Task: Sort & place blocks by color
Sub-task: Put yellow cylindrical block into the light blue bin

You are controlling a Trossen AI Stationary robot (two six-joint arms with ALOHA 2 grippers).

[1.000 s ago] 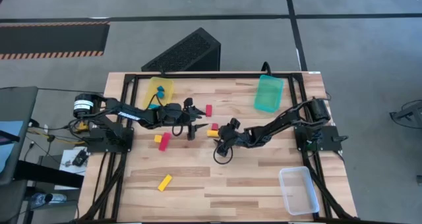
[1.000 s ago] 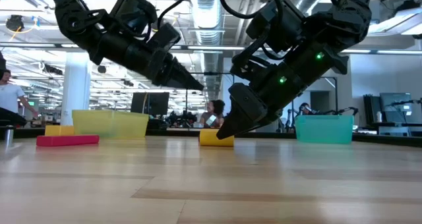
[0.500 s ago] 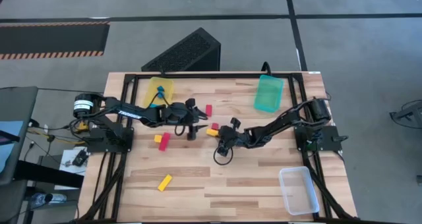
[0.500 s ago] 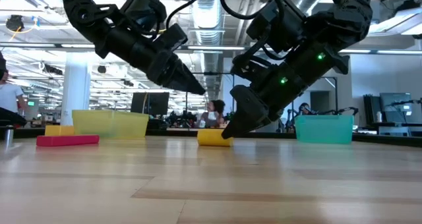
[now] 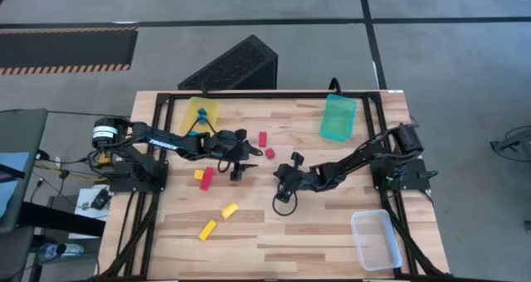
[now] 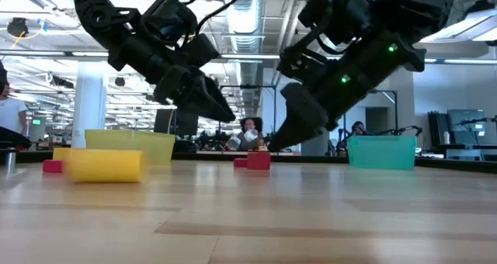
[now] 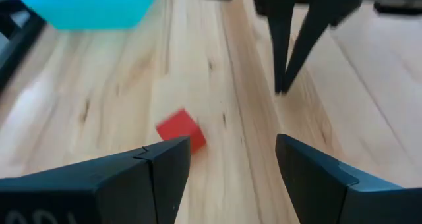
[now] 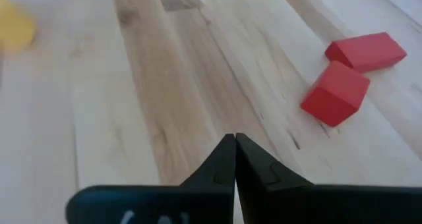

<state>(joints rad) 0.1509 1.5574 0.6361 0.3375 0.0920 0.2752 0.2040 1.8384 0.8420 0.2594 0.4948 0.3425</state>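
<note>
My right gripper [image 5: 280, 172] hovers shut and empty a little above the table's middle; its closed fingertips [image 8: 235, 142] hold nothing. Just beyond them a red cube [image 8: 336, 92] and a red bar [image 8: 366, 51] lie flat on the wood. My left gripper [image 5: 246, 156] stands open above the table, to the left of the red cube [image 7: 179, 128], touching nothing. A yellow block [image 5: 230, 210] lies loose toward the near edge and shows large in the low view [image 6: 107, 165]. The yellow tray [image 5: 202, 112] holds a blue block.
A teal tray [image 5: 338, 118] stands at the far right and a clear tray [image 5: 375, 239] at the near right. A red bar [image 5: 206, 178] with a yellow cube [image 5: 199, 174] lies on the left, and a yellow bar [image 5: 207, 229] lies near the front.
My right gripper has shut and risen a little. The yellow block that lay between its fingers has shot out toward the table's near left and now lies free there. My left gripper has tipped its fingers further downward.
</note>
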